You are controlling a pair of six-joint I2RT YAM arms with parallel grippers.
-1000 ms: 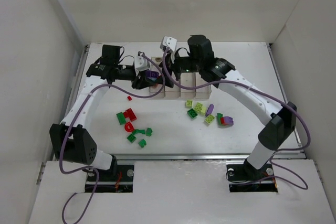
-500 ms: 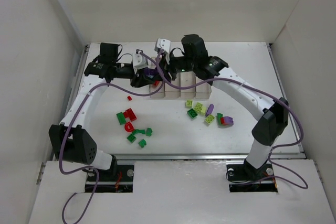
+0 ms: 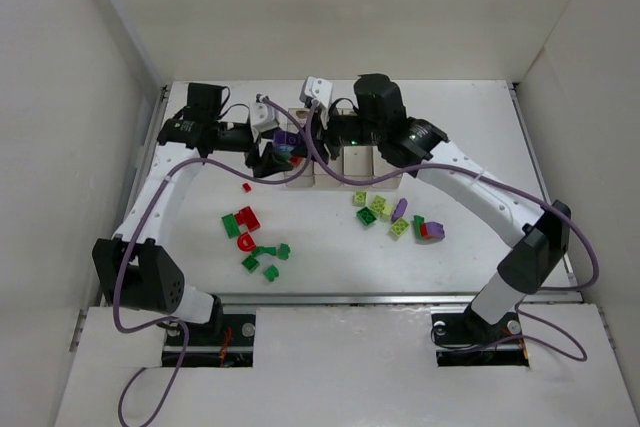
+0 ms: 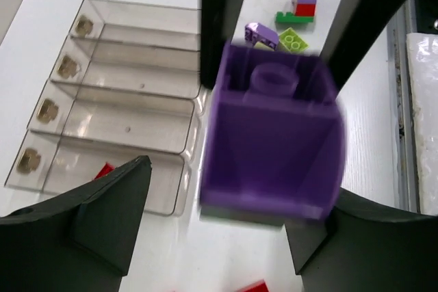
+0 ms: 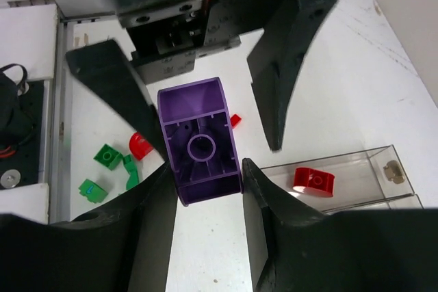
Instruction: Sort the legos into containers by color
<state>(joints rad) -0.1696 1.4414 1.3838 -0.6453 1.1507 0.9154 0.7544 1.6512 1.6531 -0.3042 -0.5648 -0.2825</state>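
Purple lego point(image 5: 200, 143), red lego point(image 5: 313, 180) in smoky-clear bins point(image 4: 123, 111) w/ tan notches point(image 4: 67, 68); white table point(image 3: 325, 239).

Purple brick point(image 5: 200, 140) pinched between the fingers of the right gripper point(image 5: 204, 176), hollow underside toward the wrist, held up just beside the containers point(image 4: 123, 94): four clear smoky bins in a row, tan notch at one end of each. One red brick point(image 5: 313, 179) lies in the end bin. Red and green bricks point(image 3: 252, 237) loose on the left; mixed cluster point(image 3: 395, 215) of yellow-green, purple, green and red on the right.

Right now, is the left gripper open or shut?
Open: the left gripper has fingers spread wider than the purple brick, which the right gripper clamps.
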